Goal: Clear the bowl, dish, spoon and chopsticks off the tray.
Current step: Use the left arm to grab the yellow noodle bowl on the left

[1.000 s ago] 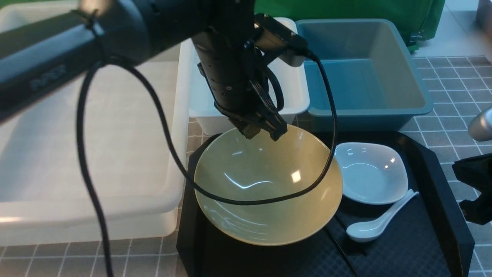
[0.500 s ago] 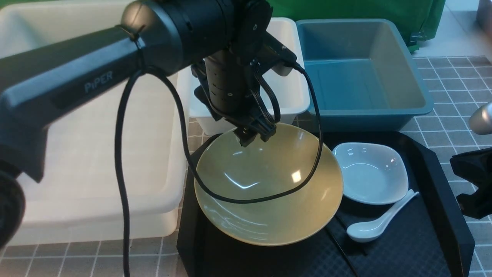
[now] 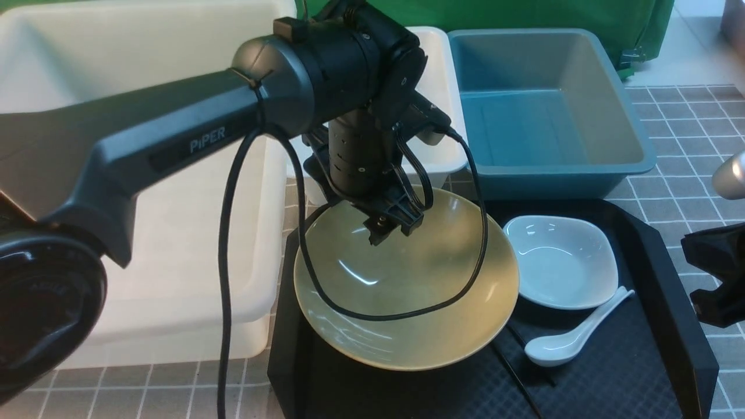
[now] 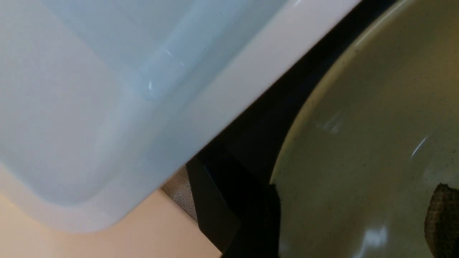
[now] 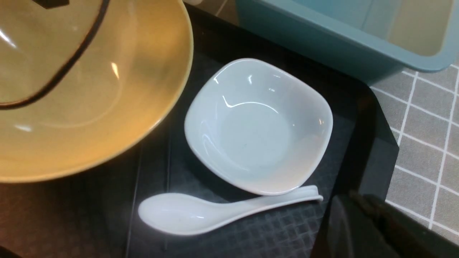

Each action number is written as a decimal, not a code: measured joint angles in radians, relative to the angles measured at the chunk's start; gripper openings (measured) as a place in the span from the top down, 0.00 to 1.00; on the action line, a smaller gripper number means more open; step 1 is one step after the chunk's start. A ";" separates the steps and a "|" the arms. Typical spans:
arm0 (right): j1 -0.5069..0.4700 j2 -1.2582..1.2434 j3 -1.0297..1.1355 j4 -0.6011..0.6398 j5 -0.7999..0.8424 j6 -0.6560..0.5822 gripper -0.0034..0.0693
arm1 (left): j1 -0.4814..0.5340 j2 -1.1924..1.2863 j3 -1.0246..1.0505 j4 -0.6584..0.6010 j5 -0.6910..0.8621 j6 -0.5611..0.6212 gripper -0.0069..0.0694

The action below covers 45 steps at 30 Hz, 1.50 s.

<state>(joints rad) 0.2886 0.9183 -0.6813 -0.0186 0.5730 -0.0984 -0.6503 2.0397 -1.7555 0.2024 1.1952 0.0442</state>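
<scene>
Your glossy olive-yellow bowl [image 3: 407,273], wide and shallow-sloped, sat on the left part of the black tray [image 3: 669,326] with its diamond-textured floor. To its right lay the small white squarish dish [image 3: 561,262], with the stubby ceramic spoon [image 3: 561,343] tucked against its near edge. You had the left pincer [image 3: 391,226] released at the bowl's far rim, one finger inside and one outside, while your right pincer [image 3: 713,279] hung clenched off the tray's right side. Smooth plastic bins stood on the grey-tiled tabletop [image 3: 687,145]: a big white bin [image 3: 174,262] at left, a small white bin [image 3: 445,151] and a teal bin [image 3: 553,116] behind.
</scene>
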 joint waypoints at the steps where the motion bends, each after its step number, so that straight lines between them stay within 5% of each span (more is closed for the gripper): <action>1: 0.000 0.000 0.000 0.000 0.000 0.002 0.90 | 0.000 0.002 -0.002 0.000 0.004 -0.005 0.24; 45: 0.000 0.000 0.000 0.000 -0.004 0.020 0.90 | 0.071 0.030 -0.053 -0.144 0.034 -0.078 0.24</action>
<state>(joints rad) 0.2886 0.9183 -0.6813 -0.0186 0.5687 -0.0786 -0.5795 2.0698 -1.8089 0.0582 1.2293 -0.0339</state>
